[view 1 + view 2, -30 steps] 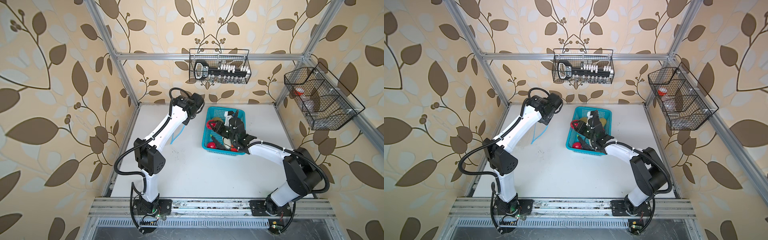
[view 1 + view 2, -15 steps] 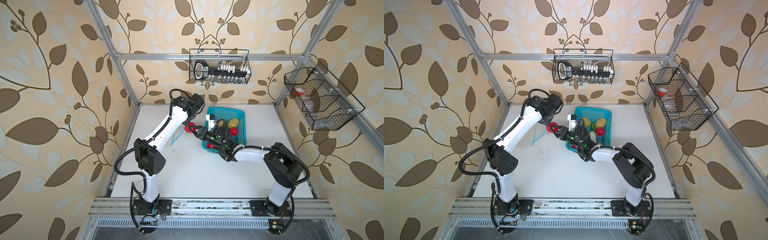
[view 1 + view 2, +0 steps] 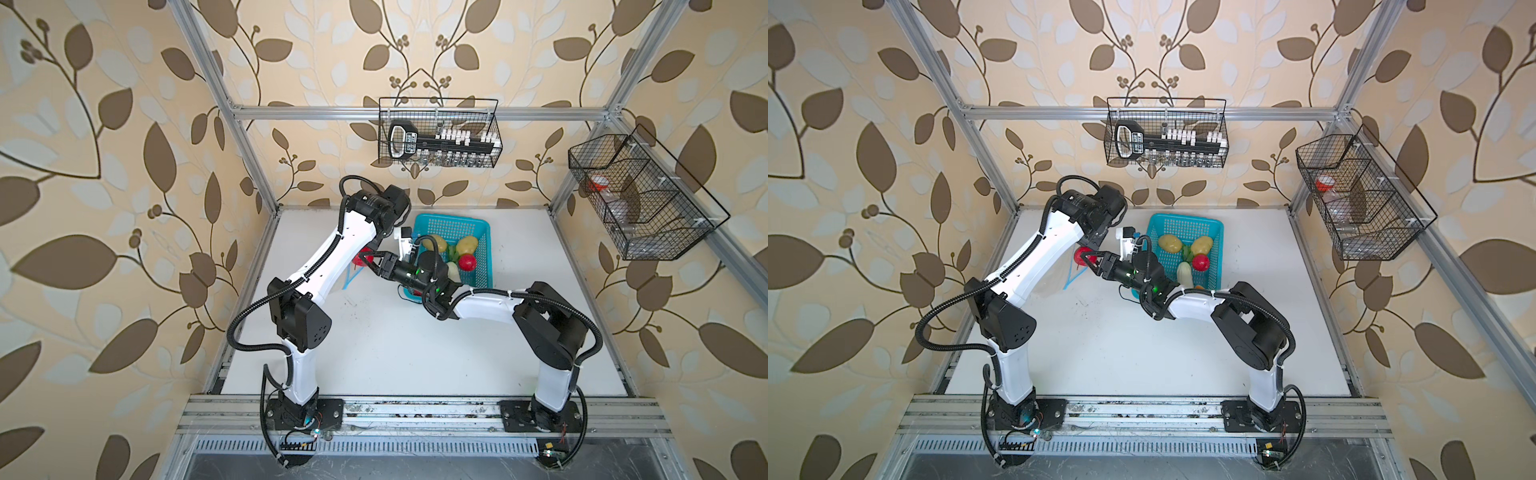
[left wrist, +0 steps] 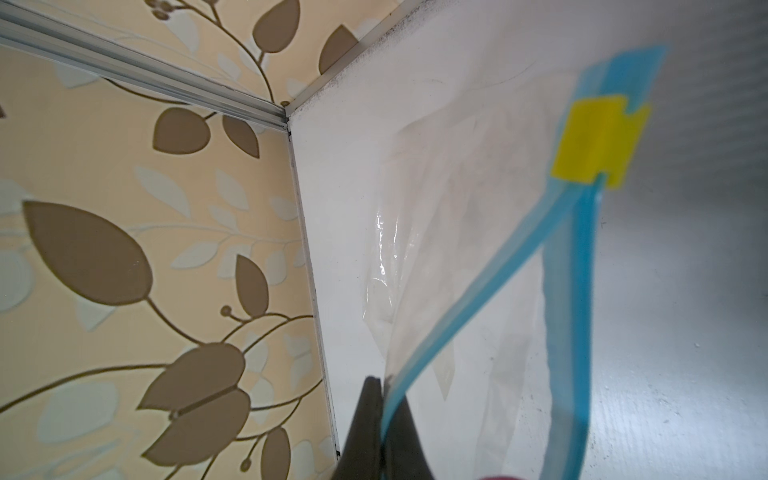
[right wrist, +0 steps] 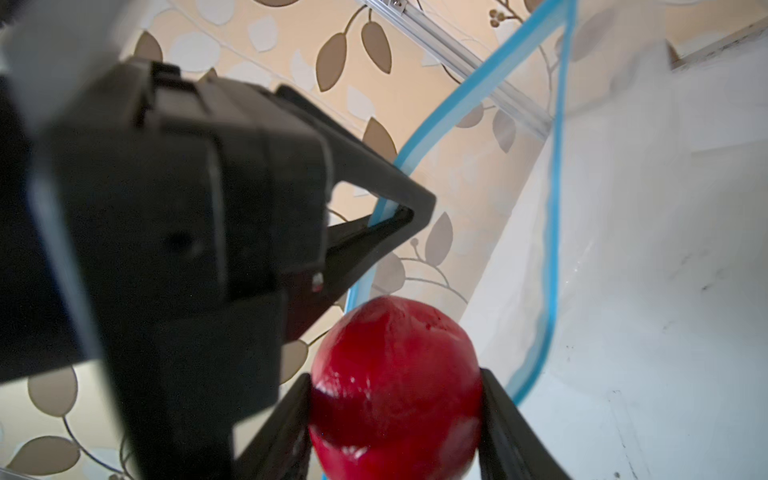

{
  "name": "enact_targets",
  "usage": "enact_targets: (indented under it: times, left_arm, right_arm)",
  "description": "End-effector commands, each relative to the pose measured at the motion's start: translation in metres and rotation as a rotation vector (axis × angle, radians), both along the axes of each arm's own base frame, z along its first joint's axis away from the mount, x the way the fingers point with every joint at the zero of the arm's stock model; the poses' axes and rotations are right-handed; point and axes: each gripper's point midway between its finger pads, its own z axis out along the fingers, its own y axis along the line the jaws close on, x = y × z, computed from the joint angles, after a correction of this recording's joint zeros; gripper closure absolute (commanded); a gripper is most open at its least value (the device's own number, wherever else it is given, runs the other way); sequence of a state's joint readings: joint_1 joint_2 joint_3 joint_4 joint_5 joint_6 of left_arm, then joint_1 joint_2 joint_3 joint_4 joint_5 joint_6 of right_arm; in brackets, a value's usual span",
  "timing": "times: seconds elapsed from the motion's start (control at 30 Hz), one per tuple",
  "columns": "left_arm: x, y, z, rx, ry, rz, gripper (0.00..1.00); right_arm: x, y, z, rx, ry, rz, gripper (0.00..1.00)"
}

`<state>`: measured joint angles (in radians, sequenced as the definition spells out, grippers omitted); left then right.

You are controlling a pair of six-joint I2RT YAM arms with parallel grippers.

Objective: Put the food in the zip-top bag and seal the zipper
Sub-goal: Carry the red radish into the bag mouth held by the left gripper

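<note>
My right gripper (image 5: 395, 380) is shut on a red tomato (image 5: 395, 386) and reaches left across the middle to the open mouth of the clear zip-top bag (image 5: 623, 216). The left gripper (image 4: 380, 388) is shut on the light-blue zipper (image 4: 478, 303) and holds that edge up; the yellow slider (image 4: 594, 141) sits at the far end. In both top views the tomato (image 3: 360, 257) (image 3: 1082, 255) sits beside the left arm, whose gripper is hidden under its wrist. More food lies in the turquoise basket (image 3: 453, 220): two potatoes (image 3: 1170, 243), a tomato (image 3: 1200, 262) and a white cucumber (image 3: 1185, 274).
A black wire basket (image 3: 438, 133) hangs on the back wall and another (image 3: 640, 203) on the right wall. The bag hangs close to the left wall and metal frame post (image 3: 249, 166). White tabletop (image 3: 395, 345) stretches toward the front rail.
My right gripper has left the basket with the red tomato and swung left to the bag's mouth. The left gripper has kept its hold on the zipper edge.
</note>
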<state>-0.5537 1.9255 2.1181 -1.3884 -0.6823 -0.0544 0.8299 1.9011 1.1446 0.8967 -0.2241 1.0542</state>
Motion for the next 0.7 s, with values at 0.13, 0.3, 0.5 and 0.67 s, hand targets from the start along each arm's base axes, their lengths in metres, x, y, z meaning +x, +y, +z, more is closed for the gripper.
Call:
enact_targets:
  times: [0.13, 0.3, 0.5, 0.67]
  left_arm:
    - [-0.011, -0.007, 0.012, -0.043, -0.012, -0.011, 1.0]
    - [-0.013, -0.007, 0.013, -0.045, -0.013, -0.011, 1.0]
    - [-0.016, -0.007, 0.014, -0.056, -0.008, -0.014, 1.0]
    - [-0.015, -0.006, 0.012, -0.044, -0.01, -0.009, 1.0]
  right_arm:
    - [0.023, 0.011, 0.016, 0.017, 0.029, -0.071, 0.53]
    - [0.033, 0.0, 0.008, -0.045, 0.073, -0.152, 0.39]
    - [0.036, -0.012, 0.008, -0.099, 0.08, -0.194, 0.2]
    - [0.028, -0.022, 0.009, -0.187, 0.073, -0.19, 0.19]
